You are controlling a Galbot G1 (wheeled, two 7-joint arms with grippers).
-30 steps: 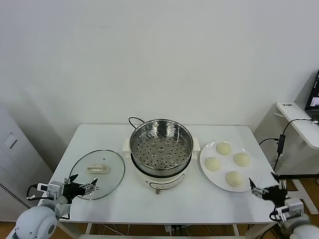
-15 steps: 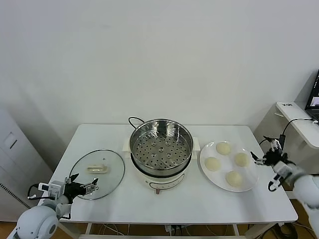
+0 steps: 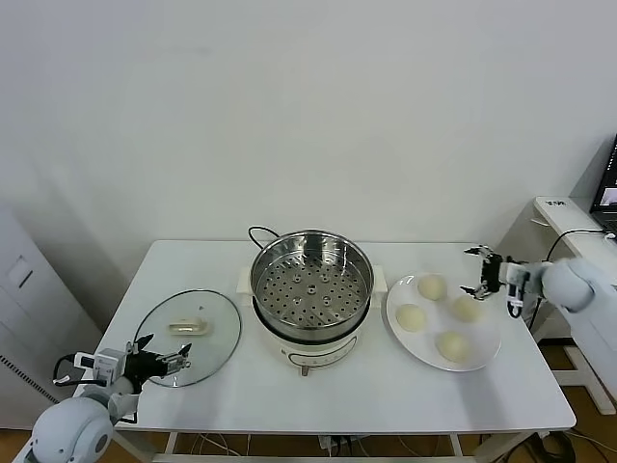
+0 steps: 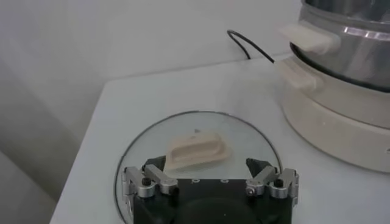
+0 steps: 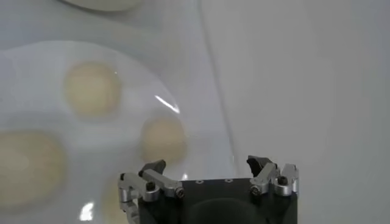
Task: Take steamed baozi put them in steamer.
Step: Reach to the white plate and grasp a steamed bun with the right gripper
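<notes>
The right gripper (image 3: 479, 271) hangs with its jaws spread wide and nothing between them, above the outer edge of the flat white plate (image 3: 481, 359). Just beneath and inward of it lie the four steamed baozi (image 3: 468, 309), smooth, round, pale cream buns set apart from one another on the glossy plate. Beyond the plate, farther inward from this gripper, stands the steamer (image 3: 311, 280): a round shiny steel basket with a hole-dotted floor, holding no bun, seated on a white cooker base with a black cord (image 3: 260, 231) curling behind it.

The head view alone shows the whole white table (image 3: 386, 395) and both arms at once. The right wrist view looks down past its own gripper (image 5: 209, 171) onto the plate (image 5: 36, 58); there the buns (image 5: 163, 139) show as soft blurred ovals, and a bright glint marks the glaze, a detail the head view lacks. The steamer's floor is not seen from there.

The left gripper (image 3: 159, 361) waits at the table's near edge, its jaws apart and holding nothing, poised over the near rim of the round glass lid (image 3: 217, 323). The left wrist view shows, just ahead of that gripper (image 4: 210, 179), the lid's (image 4: 241, 137) cream oblong handle (image 4: 197, 152) with its recessed top, and farther off the steamer's (image 4: 350, 39) polished wall and cream side handles.
</notes>
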